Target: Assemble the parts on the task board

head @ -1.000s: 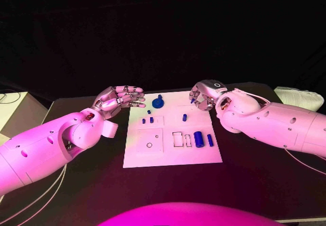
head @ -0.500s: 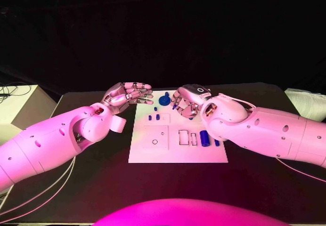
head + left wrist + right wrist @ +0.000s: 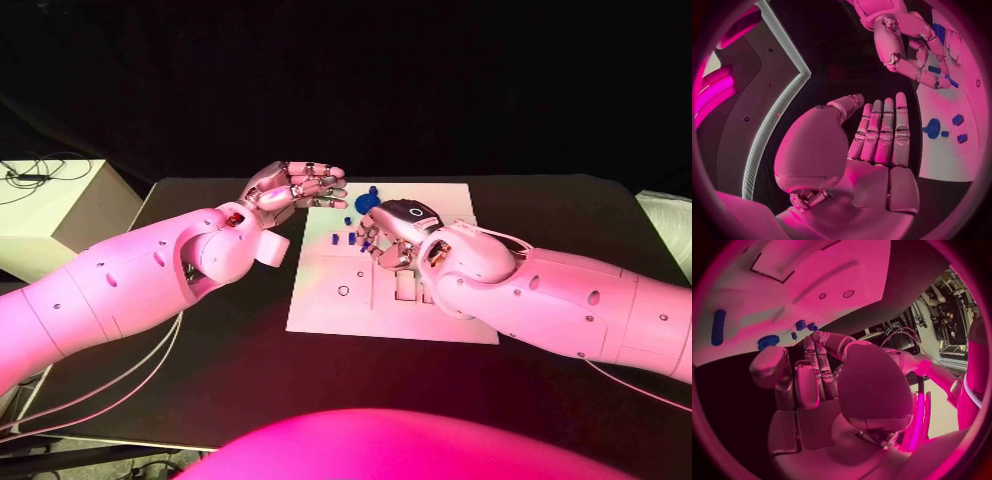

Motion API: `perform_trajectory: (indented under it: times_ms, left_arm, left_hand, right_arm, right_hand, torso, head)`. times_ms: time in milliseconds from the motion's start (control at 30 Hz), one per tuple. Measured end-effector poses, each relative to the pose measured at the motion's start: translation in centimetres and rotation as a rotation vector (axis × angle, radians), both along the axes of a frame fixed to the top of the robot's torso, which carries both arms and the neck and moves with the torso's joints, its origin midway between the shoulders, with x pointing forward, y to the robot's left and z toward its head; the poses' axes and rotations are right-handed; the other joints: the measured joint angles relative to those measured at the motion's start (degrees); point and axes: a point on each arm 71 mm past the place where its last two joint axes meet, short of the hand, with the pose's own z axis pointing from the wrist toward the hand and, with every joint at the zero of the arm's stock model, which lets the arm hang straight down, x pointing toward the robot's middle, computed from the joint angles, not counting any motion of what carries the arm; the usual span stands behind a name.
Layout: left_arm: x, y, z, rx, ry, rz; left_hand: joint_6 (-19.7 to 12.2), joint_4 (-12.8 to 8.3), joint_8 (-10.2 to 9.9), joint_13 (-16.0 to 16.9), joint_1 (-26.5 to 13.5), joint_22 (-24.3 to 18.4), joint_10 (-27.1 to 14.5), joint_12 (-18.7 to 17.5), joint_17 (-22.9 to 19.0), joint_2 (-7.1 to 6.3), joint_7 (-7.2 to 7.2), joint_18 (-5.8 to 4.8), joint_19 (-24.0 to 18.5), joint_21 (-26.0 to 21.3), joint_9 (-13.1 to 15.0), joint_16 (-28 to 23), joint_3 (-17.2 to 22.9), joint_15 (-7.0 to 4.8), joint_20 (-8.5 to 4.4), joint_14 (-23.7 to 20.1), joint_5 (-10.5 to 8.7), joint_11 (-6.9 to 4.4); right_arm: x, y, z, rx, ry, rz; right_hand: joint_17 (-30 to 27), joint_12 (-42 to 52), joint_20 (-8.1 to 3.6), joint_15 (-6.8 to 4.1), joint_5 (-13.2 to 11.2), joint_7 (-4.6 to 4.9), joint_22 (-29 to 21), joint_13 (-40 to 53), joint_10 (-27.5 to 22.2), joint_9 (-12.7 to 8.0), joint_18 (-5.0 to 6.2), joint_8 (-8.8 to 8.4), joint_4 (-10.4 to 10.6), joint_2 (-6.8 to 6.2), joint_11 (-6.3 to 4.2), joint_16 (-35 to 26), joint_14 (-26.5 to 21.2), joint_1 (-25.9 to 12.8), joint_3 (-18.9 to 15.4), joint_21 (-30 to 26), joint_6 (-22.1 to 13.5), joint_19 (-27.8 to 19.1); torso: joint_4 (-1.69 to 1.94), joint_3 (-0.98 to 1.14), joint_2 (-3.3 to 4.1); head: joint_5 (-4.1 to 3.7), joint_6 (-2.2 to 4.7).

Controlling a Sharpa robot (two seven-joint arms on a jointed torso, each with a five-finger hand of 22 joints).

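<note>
— Where's the white flat task board (image 3: 378,310) now?

— In the middle of the black worktop (image 3: 216,350), with the small blue parts on it. A round blue knob-like part (image 3: 366,202) sits near its far edge, and a few little blue pegs (image 3: 343,238) stand just this side of it.

— And the silver left hand (image 3: 296,187)?

— Up beside the board's far left corner, palm sideways. From its wrist the fingers (image 3: 882,132) lie straight, side by side, the thumb apart; nothing is in it.

— The silver right hand (image 3: 392,228)?

— Over the board's far half, close to the pegs, fingers (image 3: 820,367) curled downward. Whether it pinches a piece I cannot tell; the fingertips hide it. A long blue bar (image 3: 718,326) lies apart from them.
</note>
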Motion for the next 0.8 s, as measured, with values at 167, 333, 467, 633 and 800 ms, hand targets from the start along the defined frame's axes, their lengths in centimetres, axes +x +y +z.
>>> perform_trajectory:
  times_ms: [167,333,467,633,800]
  left_arm:
    - [0.0,0.0,0.0,0.004,-0.004,0.009]
    - [0.0,0.0,0.1,0.01,-0.008,0.019]
    - [0.1,0.1,0.1,0.014,-0.013,0.027]
    - [0.1,0.1,0.1,0.016,-0.018,0.035]
    - [0.1,0.1,0.1,0.017,-0.021,0.039]
  left_hand:
    - [0.0,0.2,0.0,0.0,-0.1,-0.1,0.0,0.0,0.0,-0.06,0.0,0.0,0.0,0.0,0.0,-0.1,-0.2,0.0,0.0,0.0,0.0,0.0]
    - [0.0,0.3,0.0,0.0,-0.3,-0.2,0.0,0.0,0.0,0.17,0.0,0.0,0.0,-0.2,0.0,-0.1,-0.3,0.0,0.0,0.0,0.0,0.0]
    - [0.0,0.3,0.0,0.0,-0.3,-0.2,0.0,0.0,0.0,0.17,0.0,0.0,0.0,-0.2,0.0,-0.1,-0.3,0.0,0.0,0.0,0.0,-0.01]
    - [0.0,0.3,0.0,0.0,-0.3,-0.2,0.0,0.0,0.0,0.17,0.0,0.0,0.0,-0.2,0.0,-0.1,-0.3,0.0,0.0,0.0,0.0,-0.01]
    - [0.0,0.3,0.0,0.0,-0.3,-0.3,0.0,0.0,0.0,0.17,0.0,0.0,0.0,-0.2,0.0,-0.1,-0.3,0.0,0.0,0.0,0.0,-0.01]
  right_arm:
    - [-0.3,-0.1,-0.9,-0.024,0.014,0.0]
    - [-0.5,-0.2,-1.4,-0.043,0.022,0.002]
    - [-0.5,-0.3,-1.8,-0.06,0.027,-0.003]
    - [-0.8,-0.2,-2.4,-0.072,0.035,-0.004]
    - [-1.0,0.0,-2.7,-0.076,0.037,0.0]
  right_hand:
    - [0.0,-0.1,0.0,0.0,0.0,0.0,0.0,0.0,0.0,0.0,0.0,-0.01,0.0,0.01,0.0,0.0,0.0,0.0,0.0,0.0,0.0,0.0]
    - [0.0,0.1,0.0,0.0,0.0,-0.01,0.0,0.0,0.0,0.0,0.0,-0.11,0.0,-0.07,0.0,0.0,0.0,-0.2,0.0,0.0,0.0,0.0]
    - [0.0,0.1,0.0,0.0,0.0,-0.01,0.0,0.0,0.0,0.0,0.0,-0.1,0.0,-0.07,-0.02,0.0,0.0,-0.4,0.0,0.0,0.0,0.0]
    - [0.0,0.1,0.0,0.0,0.0,-0.09,0.0,0.0,0.2,0.1,0.0,0.08,0.0,-0.08,-0.2,0.0,0.0,-0.5,0.0,0.0,-0.1,0.0]
    - [0.0,0.0,0.0,0.0,0.0,0.04,0.0,0.0,0.2,0.1,0.0,0.1,0.0,-0.08,-0.2,0.0,0.0,-0.5,0.0,0.0,0.0,0.0]
  torso:
    - [-0.11,0.04,0.01]
    - [-0.14,0.1,0.01]
    - [-0.12,0.1,0.01]
    - [-0.11,0.15,0.02]
    - [-0.04,0.19,0.04]
  head:
    - [0.69,-0.02]
    - [1.08,-0.02]
    - [1.19,-0.03]
    - [1.46,-0.03]
    - [1.65,-0.03]
